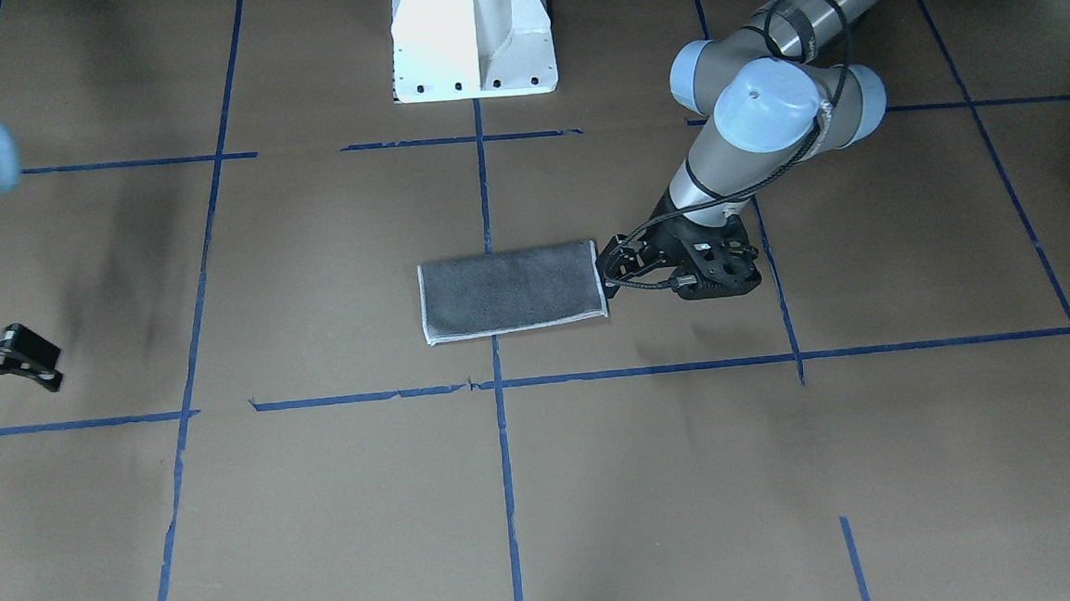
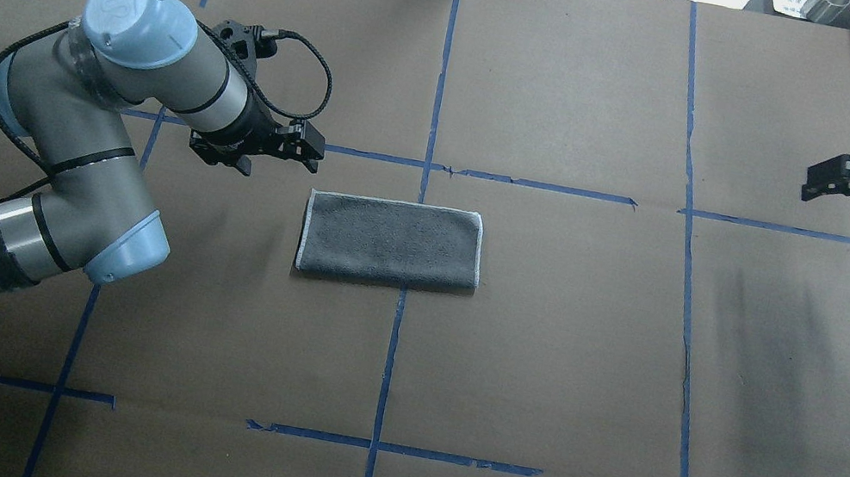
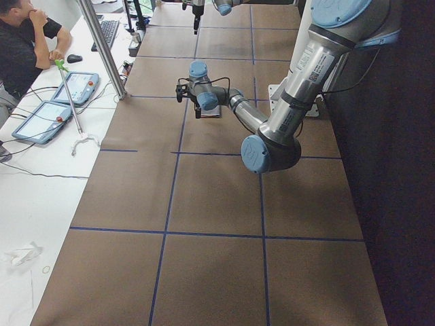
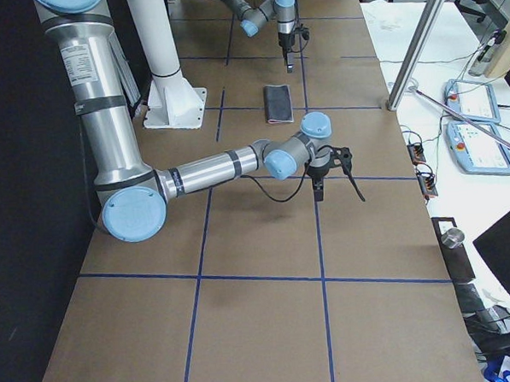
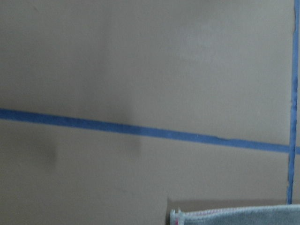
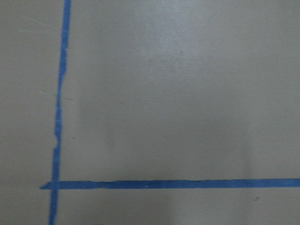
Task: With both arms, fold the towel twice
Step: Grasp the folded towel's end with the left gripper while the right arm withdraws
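Lying folded beside left tool, towel shows grey; arm label illegible.

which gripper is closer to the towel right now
Left. The left gripper sits just beside a short edge of the towel; the right gripper is far off past the opposite edge.

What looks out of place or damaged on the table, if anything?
Nothing serious. The towel lies flat, folded in a neat rectangle, grey face up. Only the blue tape line beyond it has gaps and ragged ends.
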`<action>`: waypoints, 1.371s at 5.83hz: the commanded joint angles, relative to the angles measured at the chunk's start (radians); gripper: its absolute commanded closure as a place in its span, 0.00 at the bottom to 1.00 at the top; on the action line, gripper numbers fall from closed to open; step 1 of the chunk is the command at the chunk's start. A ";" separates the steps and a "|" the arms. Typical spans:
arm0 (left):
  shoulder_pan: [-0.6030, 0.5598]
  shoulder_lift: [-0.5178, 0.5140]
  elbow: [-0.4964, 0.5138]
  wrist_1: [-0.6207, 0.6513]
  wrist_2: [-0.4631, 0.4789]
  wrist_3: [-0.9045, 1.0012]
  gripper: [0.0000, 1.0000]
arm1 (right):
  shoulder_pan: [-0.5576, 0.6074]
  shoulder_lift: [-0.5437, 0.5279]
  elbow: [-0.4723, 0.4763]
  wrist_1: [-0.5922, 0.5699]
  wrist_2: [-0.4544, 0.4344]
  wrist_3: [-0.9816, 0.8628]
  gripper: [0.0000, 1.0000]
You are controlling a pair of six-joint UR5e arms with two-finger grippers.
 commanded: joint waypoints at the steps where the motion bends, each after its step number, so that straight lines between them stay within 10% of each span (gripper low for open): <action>1: 0.022 -0.007 0.008 0.005 0.000 -0.090 0.00 | 0.138 -0.029 -0.134 0.001 0.055 -0.277 0.00; 8: 0.134 -0.006 0.026 -0.009 -0.014 -0.222 0.01 | 0.182 -0.017 -0.185 -0.002 0.057 -0.335 0.00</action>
